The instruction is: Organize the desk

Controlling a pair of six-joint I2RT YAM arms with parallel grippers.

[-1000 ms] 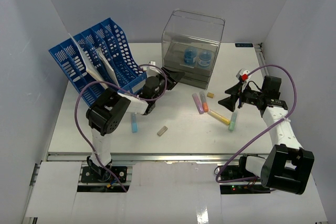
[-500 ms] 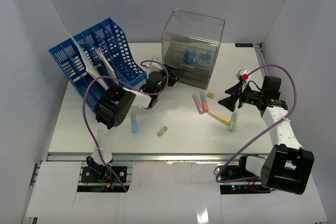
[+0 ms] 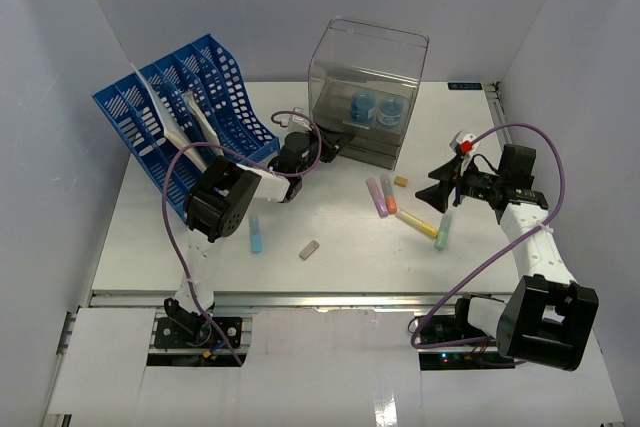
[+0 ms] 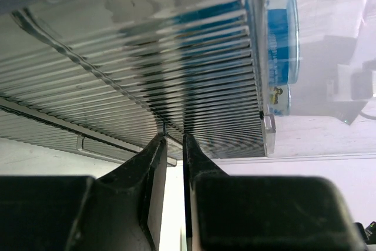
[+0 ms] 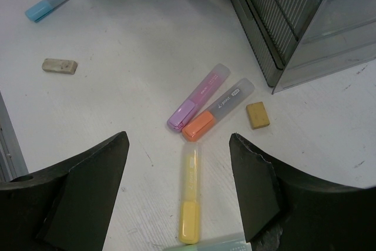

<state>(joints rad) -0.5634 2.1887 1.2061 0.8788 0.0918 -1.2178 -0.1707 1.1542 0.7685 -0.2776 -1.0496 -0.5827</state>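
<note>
On the white desk point(image 3: 340, 272) stands a clear drawer box point(image 3: 366, 87) with blue plastic tubs point(image 3: 376, 107) inside. My left gripper point(image 3: 336, 144) is at the box's lower front. Seen from the left wrist, its jaws point(image 4: 173, 137) are almost together, pinching the small handle tab point(image 4: 170, 129) of the ribbed drawer point(image 4: 176, 80). My right gripper point(image 3: 438, 193) hovers open over the yellow highlighter point(image 5: 190, 204), a finger on either side and touching nothing. Purple point(image 5: 198, 97) and orange point(image 5: 218, 109) highlighters lie just beyond it, with a green one point(image 3: 443, 231) beside it.
A blue slotted file rack point(image 3: 185, 112) holding papers stands at the back left. A blue highlighter point(image 3: 255, 235) and a grey eraser point(image 3: 309, 249) lie near the front middle. A tan eraser point(image 3: 401, 181) sits near the box. Pale walls enclose the desk on three sides.
My left arm has reached forward to the drawer box and its jaws have narrowed on the drawer's handle tab. The right arm and the loose items have not moved.
</note>
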